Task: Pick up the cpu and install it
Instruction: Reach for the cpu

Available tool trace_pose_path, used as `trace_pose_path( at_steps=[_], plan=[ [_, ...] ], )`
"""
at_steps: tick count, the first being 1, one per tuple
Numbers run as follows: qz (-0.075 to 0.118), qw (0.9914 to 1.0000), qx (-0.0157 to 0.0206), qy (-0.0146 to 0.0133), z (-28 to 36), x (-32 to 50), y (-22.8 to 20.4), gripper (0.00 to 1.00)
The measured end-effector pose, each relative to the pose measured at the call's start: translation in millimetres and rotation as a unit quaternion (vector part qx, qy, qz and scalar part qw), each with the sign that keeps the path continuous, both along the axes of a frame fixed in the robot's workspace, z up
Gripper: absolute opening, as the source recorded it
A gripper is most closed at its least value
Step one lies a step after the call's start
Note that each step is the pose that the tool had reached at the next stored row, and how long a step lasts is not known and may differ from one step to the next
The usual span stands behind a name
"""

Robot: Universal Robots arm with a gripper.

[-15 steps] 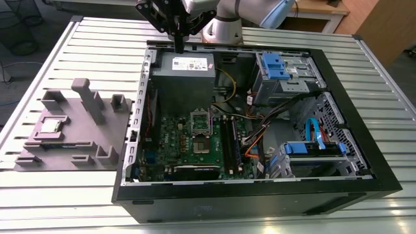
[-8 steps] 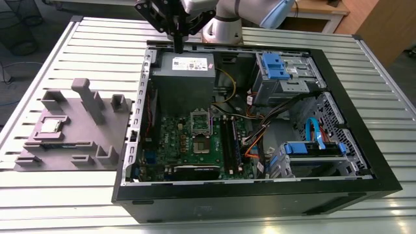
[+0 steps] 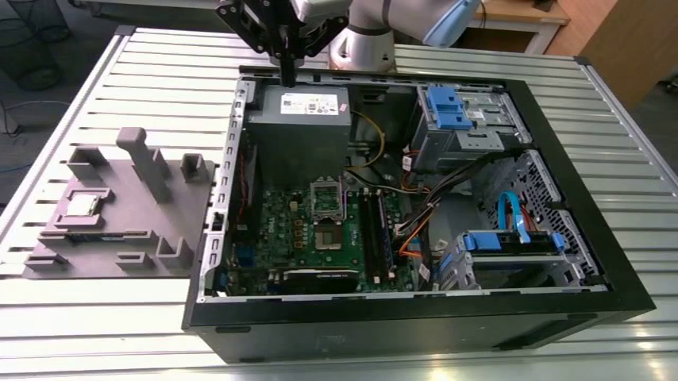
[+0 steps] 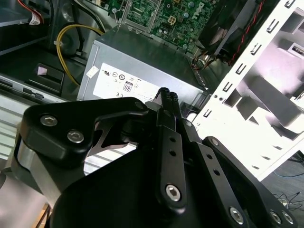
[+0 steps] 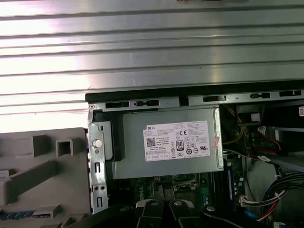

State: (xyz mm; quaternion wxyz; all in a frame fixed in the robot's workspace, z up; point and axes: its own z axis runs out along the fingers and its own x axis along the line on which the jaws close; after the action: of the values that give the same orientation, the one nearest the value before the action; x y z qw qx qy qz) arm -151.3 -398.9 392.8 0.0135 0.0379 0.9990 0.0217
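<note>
The cpu (image 3: 85,204), a small flat square with a silvery metal top, lies in a recess of the grey moulded tray (image 3: 138,230). The tray stands on the ribbed metal surface (image 3: 106,341), at the exterior view's left of the open black computer case (image 3: 424,317). The end effector (image 3: 288,77) is well apart from the cpu. It hangs above the far end of the case, over the power supply (image 3: 302,107), a plain grey metal box with a white label on its upper face. In the second wrist view the end effector (image 4: 167,94) is made of matte black links joined with round screws, and its two thin ribbed fingertips (image 4: 164,93) are pressed together, with nothing between them. Inside the case there is the green motherboard (image 3: 317,238), carrying a rectangular metal socket frame (image 3: 326,194) with a hollow centre. A yellow cable (image 3: 371,131) bends just beside the power supply, and blue plastic drive brackets (image 3: 445,107) sit toward the exterior view's right. In the first wrist view the tray (image 5: 42,175) shows blocky raised shapes next to the perforated metal wall of the case.
</note>
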Motion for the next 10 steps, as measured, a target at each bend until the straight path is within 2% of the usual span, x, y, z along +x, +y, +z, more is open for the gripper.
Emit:
trace_pose_path(
  at_steps=[10],
  plan=[
    [0.0, 1.0, 0.0, 0.0, 0.0, -3.1, 0.0, 0.11]
  ],
)
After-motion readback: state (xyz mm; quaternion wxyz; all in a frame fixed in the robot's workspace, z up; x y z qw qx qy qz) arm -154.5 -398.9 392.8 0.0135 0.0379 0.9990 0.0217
